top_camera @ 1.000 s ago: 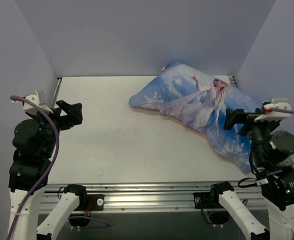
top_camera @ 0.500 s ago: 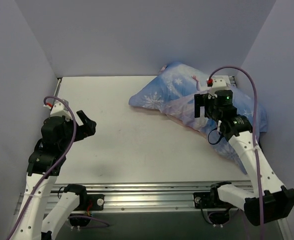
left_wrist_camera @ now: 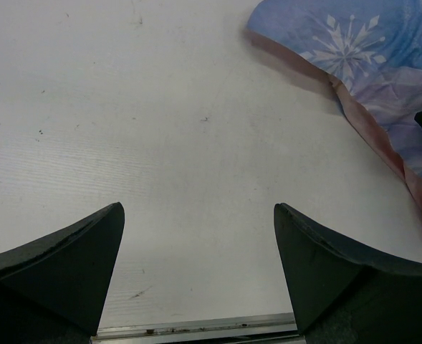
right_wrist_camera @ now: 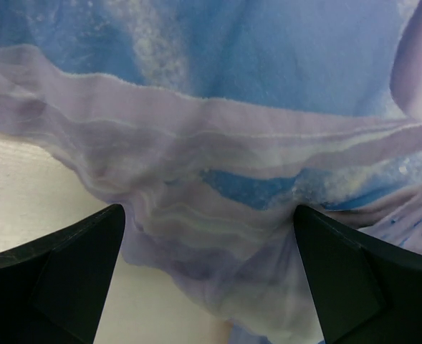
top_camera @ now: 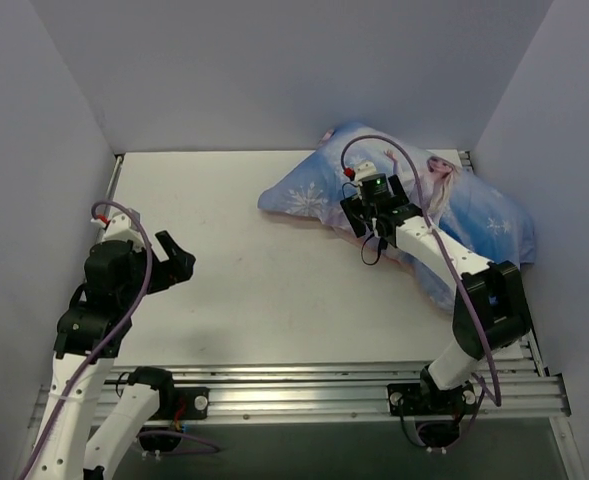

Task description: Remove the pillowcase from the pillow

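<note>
Pillowcase (top_camera: 474,215), printed side up, lies stuffed and plump at the far right corner of the desk (top_camera: 244,270). It runs slantwise from the far edge down toward the right edge. I see none of the pillow's white, so I judge it is wholly inside the cover.

I have the right gripper (right_wrist_camera: 209,215) reaching over the long near side of the cushion, about midway along it. Its jaws are spread wide and hold nothing. From its wrist camera the two fingers frame a band of rumpled lilac and blue cloth, with bare desk just below. I reckon it is placed there because the fabric is loosest at that edge, so a fold can be pinched without taking the filling. I cannot tell whether the fingertips touch the cloth yet.

The left gripper (left_wrist_camera: 198,208) hangs over bare desk toward the left edge, well apart from the cushion, also wide open and empty. Its camera catches the cushion's left tip and a pale pink seam (left_wrist_camera: 368,122). I judge it waits there to hold the pillow down, or take the other end, once the right one has a grip.

Count: one pillowcase, one pillow presumed within, two grippers, both open.
</note>
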Controlling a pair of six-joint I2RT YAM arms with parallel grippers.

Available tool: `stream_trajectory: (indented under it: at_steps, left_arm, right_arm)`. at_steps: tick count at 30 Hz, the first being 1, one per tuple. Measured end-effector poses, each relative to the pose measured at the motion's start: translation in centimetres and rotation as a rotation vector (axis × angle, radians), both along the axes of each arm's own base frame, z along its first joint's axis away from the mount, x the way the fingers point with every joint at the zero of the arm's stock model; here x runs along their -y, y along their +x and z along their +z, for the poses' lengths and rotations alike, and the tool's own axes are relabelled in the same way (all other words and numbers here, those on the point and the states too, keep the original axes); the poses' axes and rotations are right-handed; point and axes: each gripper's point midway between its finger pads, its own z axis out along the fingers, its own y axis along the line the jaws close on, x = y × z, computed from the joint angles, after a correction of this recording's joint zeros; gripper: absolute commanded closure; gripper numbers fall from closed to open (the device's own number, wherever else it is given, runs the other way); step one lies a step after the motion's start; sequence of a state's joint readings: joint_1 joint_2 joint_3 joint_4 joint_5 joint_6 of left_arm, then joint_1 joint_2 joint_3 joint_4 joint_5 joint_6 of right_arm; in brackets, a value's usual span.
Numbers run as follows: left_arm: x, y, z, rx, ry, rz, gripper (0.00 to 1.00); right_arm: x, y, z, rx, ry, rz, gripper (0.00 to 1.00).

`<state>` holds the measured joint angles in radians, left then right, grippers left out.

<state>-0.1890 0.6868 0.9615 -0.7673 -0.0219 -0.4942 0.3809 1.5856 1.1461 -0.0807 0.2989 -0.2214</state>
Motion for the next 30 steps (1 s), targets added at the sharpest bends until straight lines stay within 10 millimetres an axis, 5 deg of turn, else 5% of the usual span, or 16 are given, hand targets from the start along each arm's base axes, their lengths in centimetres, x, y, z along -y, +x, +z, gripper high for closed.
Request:
stream_trajectory:
  at_steps: [3, 4, 5, 7, 10, 14, 17, 23, 27, 30]
  left_arm:
    - [0.0, -0.4, 0.0, -0.003, 0.0, -0.003, 0.06]
    - [0.0, -0.5, -0.1, -0.003, 0.0, -0.004, 0.06]
    - [0.1, -0.6, -0.1, -0.005, 0.001, -0.008, 0.06]
    - [0.2, -0.7, -0.2, -0.016, 0.004, -0.017, 0.06]
    - [0.4, -0.8, -0.4, -0.031, 0.009, -0.024, 0.06]
    - [0.2, -1.1, 0.1, -0.03, 0.018, -0.024, 0.06]
    - [-0.1, -1.5, 1.7, -0.004, 0.023, -0.011, 0.06]
    - [-0.5, -2.1, 4.7, 0.065, 0.013, -0.002, 0.06]
    - [-0.6, -2.3, 4.9, 0.065, 0.013, 0.009, 0.06]
    - [-0.7, -2.3, 5.2, 0.054, 0.009, 0.014, 0.06]
  right_arm:
    - [0.4, 1.2, -1.1, -0.003, -0.058, -0.02, 0.14]
    - [0.7, 1.5, -1.5, -0.007, -0.079, -0.026, 0.25]
    - [0.9, 1.6, -2.0, -0.011, -0.099, -0.031, 0.52]
    - [0.9, 1.9, -2.8, -0.021, -0.137, -0.035, 0.83]
    - [0.2, 1.9, -3.0, -0.031, -0.161, -0.031, 1.0]
    - [-3.4, 1.0, -2.7, -0.029, -0.126, 0.021, 1.0]
    - [-7.9, -0.7, -2.6, -0.029, -0.074, 0.087, 1.0]
    - [-19.6, -7.5, -1.0, -0.049, 0.045, 0.276, 1.0]
    - [-25.2, -11.0, 0.5, -0.054, 0.134, 0.35, 1.0]
    - [-27.2, -12.2, 0.6, -0.062, 0.163, 0.368, 0.81]
